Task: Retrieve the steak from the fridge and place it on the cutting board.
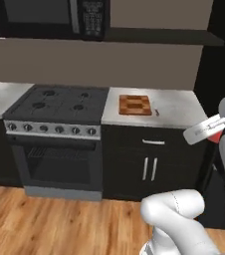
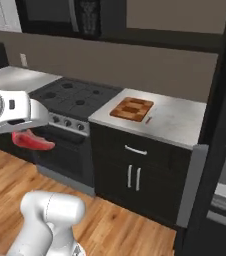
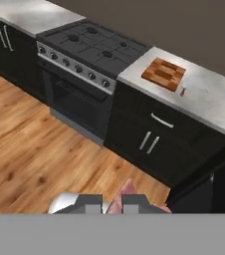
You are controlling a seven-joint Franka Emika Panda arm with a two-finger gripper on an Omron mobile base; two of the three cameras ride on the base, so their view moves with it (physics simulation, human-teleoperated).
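A: steak [image 2: 33, 141] — where's it at rn?
B: Pinched in the gripper [image 3: 112, 205], jaws clamped on it, dangling over the wood floor [image 3: 35, 154], well away from the counter [image 2: 175, 120].
A: and the cutting board [image 1: 135, 105]?
B: Bare on that counter, right of the stove [image 1: 59, 103], tiny red thing [image 1: 157, 112] just beside it.

White robot arm [image 2: 50, 212] of smooth, rounded glossy segments; its boxy white hand [image 2: 17, 112] bears small dark marks, possibly screws.
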